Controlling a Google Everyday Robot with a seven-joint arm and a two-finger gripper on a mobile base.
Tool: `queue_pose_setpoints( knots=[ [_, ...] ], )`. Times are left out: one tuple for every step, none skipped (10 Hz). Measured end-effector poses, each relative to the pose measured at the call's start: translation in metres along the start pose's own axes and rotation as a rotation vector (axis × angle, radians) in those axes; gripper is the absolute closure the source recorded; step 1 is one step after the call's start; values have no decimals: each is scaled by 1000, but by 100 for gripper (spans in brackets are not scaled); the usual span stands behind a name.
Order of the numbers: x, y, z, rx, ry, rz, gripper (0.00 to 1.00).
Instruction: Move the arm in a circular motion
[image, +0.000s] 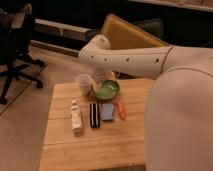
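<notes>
Here arm (132, 59) stretches over wooden table (100, 145); pincer visible beneath it, part open

the arm (150, 62) is stretched from the near right across the far part of the surface (95, 145). the claw (106, 79) is found beneath its far end, over the bowl (105, 91). a cup (83, 83) is set left of the bowl. nearer, a bottle (75, 116), a dark bar (93, 114), a packet (107, 112) and a carrot (121, 110) are lined left to right. a chair (15, 45) is placed far left.
</notes>
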Motion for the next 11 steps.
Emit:
queue_pose_setpoints(
  knots=[
    [-4,-22,1,40,5,27,35],
    [-16,-47,2,85,6,54,35],
    [-29,-56,0,104,-4,51,35],
    [-45,-58,-2,113,-22,36,35],
    [-66,-54,-5,113,-47,14,35],
    [-96,-36,-6,92,-82,-33,35],
    [-111,-22,-7,75,-101,-60,35],
    [-121,-10,-7,57,-115,-83,35],
    [-131,17,-8,12,-138,-123,35],
    [-136,50,-10,-40,-160,-166,35],
    [-137,83,-14,-86,-178,-209,35]
  ],
)
